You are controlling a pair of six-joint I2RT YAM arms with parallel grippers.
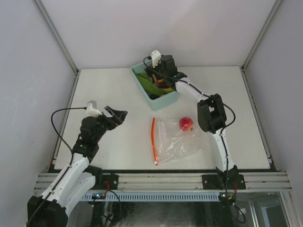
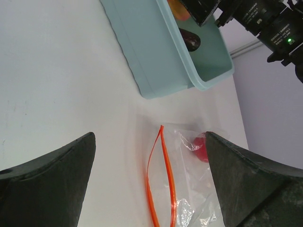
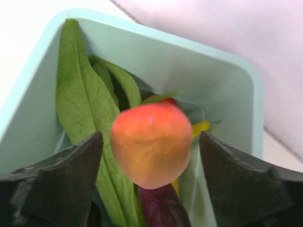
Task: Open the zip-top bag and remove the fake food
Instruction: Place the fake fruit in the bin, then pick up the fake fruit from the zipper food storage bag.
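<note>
Right gripper point(image 3: 150, 142) hangs over the teal bin point(image 1: 165, 101), fingers apart with a sliver of gap on each side of the orange-red peach point(image 3: 150, 153) between them, so nothing is clamped. Left gripper point(image 1: 117, 113) hovers with fingers spread wide above bare table, just left of the bag. White table point(image 1: 109, 90) sits inside pale grey walls point(image 1: 28, 71), with a metal rail point(image 1: 161, 179) along its near edge. Count: two arms, one bin, one clear bag point(image 1: 182, 144), one red apple point(image 1: 186, 123) inside that bag. In the bin, under the peach, lie a long green piece point(image 3: 83, 94), one purple eggplant point(image 3: 161, 210) and one yellow piece point(image 3: 201, 126). Bag lies flat near the front edge between the arms, its orange zipper strip point(image 1: 154, 142) on the left side; bin stands by the back edge. Open table lies left of the bin and right of the bag
</note>
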